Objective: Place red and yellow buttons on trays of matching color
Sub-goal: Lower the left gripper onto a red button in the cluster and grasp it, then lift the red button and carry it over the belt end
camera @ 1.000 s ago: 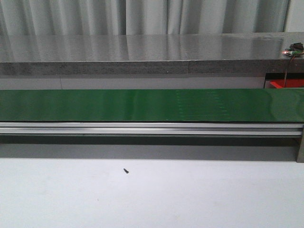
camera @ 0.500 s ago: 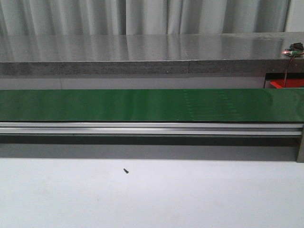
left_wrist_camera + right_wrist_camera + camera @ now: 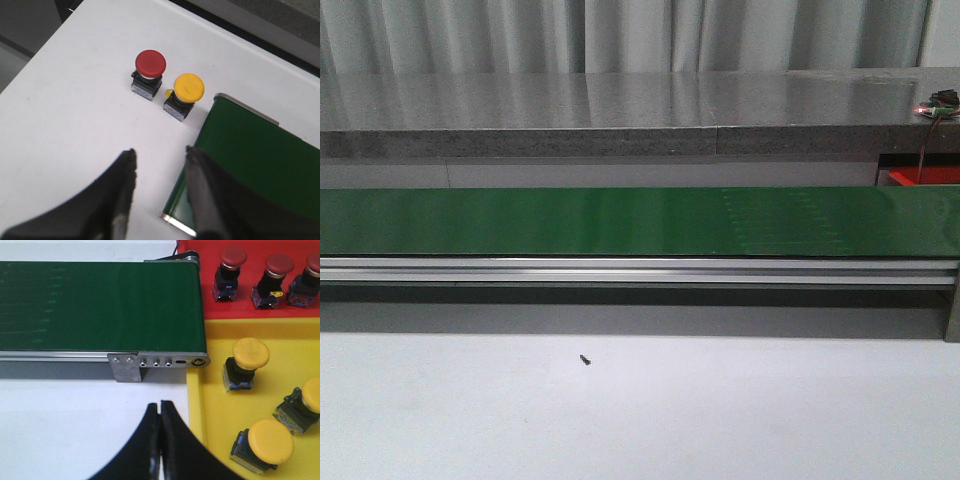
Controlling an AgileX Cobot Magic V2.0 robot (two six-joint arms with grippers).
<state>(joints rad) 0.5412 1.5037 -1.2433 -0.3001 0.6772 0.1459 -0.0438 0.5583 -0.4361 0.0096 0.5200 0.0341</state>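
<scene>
In the left wrist view a red button (image 3: 150, 64) and a yellow button (image 3: 188, 89) stand side by side on the white table, just off the end of the green belt (image 3: 260, 160). My left gripper (image 3: 159, 156) hangs open short of them, holding nothing. The right wrist view shows a red tray (image 3: 250, 310) holding three red buttons (image 3: 231, 262) and a yellow tray (image 3: 215, 405) with three yellow buttons (image 3: 249, 356). Above the white table beside the yellow tray's edge, my right gripper (image 3: 160, 404) is shut and empty. Neither gripper appears in the front view.
The green conveyor belt (image 3: 620, 220) runs across the front view on an aluminium rail (image 3: 620, 268). A grey counter (image 3: 620, 110) lies behind it. A small dark screw (image 3: 585, 359) lies on the white table. A red corner (image 3: 925, 176) shows at the far right.
A faint pale pattern on the belt's surface has drifted to the right. Nothing else differs in the front view.
</scene>
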